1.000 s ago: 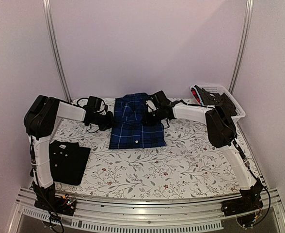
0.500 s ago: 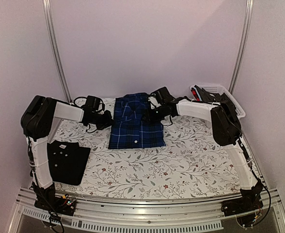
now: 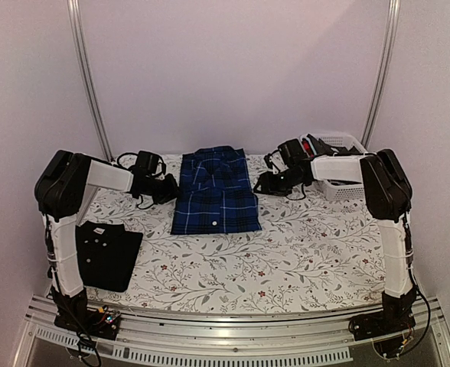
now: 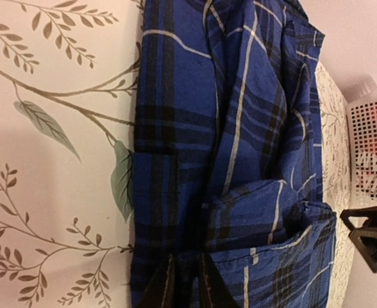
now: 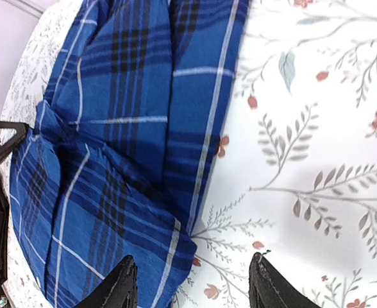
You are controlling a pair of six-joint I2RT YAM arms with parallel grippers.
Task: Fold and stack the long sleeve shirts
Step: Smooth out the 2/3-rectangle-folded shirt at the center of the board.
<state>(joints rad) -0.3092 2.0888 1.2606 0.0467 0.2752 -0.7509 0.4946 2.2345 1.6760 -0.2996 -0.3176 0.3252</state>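
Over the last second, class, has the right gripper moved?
Yes. The right gripper has drawn back to the right, off the blue plaid shirt and toward the white basket.

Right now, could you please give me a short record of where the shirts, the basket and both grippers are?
plaid shirt: folded, flat at the far middle of the table
black shirt: folded, near left corner, apart from the plaid shirt
basket: far right corner
left gripper: at the plaid shirt's left edge, jaws close together, grip unclear
right gripper: open, right of the plaid shirt, holding nothing
stack: not yet made
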